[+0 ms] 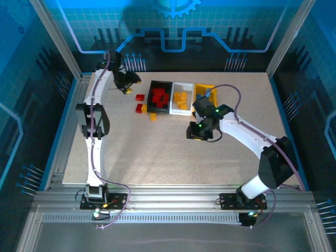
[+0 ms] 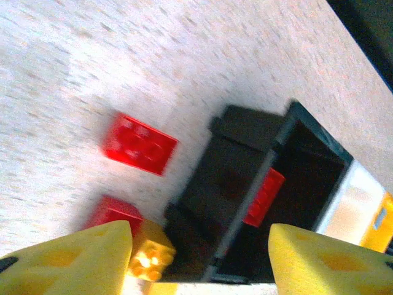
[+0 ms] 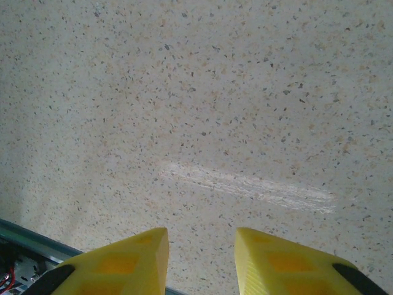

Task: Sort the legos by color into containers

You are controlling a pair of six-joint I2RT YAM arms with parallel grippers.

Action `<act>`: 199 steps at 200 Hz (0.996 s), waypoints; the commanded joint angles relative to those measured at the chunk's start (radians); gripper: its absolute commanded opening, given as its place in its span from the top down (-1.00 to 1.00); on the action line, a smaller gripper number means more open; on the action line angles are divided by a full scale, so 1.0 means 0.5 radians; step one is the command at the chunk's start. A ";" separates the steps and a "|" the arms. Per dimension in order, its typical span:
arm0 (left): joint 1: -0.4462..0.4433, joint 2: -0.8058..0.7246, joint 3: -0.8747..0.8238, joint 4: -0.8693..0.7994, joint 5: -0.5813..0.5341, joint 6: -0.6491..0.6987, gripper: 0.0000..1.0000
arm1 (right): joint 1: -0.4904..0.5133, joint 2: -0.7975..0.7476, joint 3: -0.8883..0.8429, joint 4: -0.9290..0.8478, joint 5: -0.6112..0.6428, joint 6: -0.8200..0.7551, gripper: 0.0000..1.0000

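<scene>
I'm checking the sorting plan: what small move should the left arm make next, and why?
Probably lower the left gripper onto a loose red brick. Its jaws stand open and empty, the brick lies on the table just outside the black bin, and that bin holds other red bricks.

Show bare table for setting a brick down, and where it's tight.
Free: wide stretch of table along its near edge, left of the right gripper; strip right of the yellow bin. Crowded: loose bricks left of the black bin, beside the left gripper.
</scene>
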 commanded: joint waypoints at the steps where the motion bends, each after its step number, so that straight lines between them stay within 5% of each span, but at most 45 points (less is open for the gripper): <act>1: 0.024 0.048 0.058 -0.073 -0.042 0.016 -0.26 | -0.019 0.065 0.063 -0.001 -0.047 -0.027 0.29; 26: 0.036 0.137 0.041 0.129 0.181 -0.068 -0.10 | -0.006 0.136 0.129 -0.006 -0.062 -0.018 0.30; 47: 0.038 0.211 0.037 0.386 0.415 -0.188 0.31 | 0.027 0.185 0.171 -0.019 -0.057 -0.012 0.30; 67: 0.035 0.300 0.037 0.618 0.590 -0.360 0.38 | 0.056 0.221 0.193 -0.038 -0.051 -0.004 0.31; 102: 0.038 0.471 0.117 0.811 0.655 -0.569 0.56 | 0.074 0.225 0.206 -0.089 -0.017 0.010 0.30; 124: 0.039 0.573 0.167 0.909 0.676 -0.670 0.93 | 0.074 0.206 0.193 -0.120 0.007 0.022 0.30; 199: 0.028 0.662 0.142 0.875 0.623 -0.681 0.93 | 0.074 0.240 0.215 -0.147 0.020 0.035 0.31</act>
